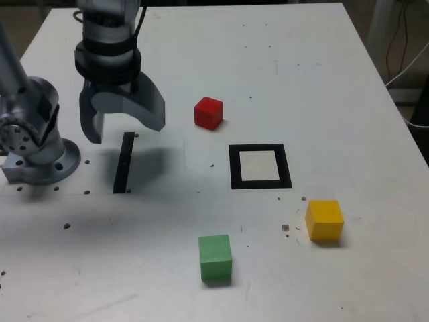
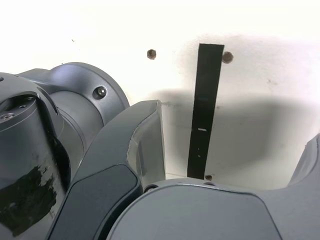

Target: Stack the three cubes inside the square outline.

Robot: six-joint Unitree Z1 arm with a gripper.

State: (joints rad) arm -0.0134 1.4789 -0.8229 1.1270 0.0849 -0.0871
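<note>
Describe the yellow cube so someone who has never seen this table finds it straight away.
Start at the white table and find the thick black square outline with a cream centre. Diagonally nearer the camera, toward the exterior view's right, sits the small matte yellow cube. It alone is yellow: the others are a red cube and a green cube.

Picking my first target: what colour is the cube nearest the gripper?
Red. The red cube shows best in the exterior view, beside the open gripper.
</note>
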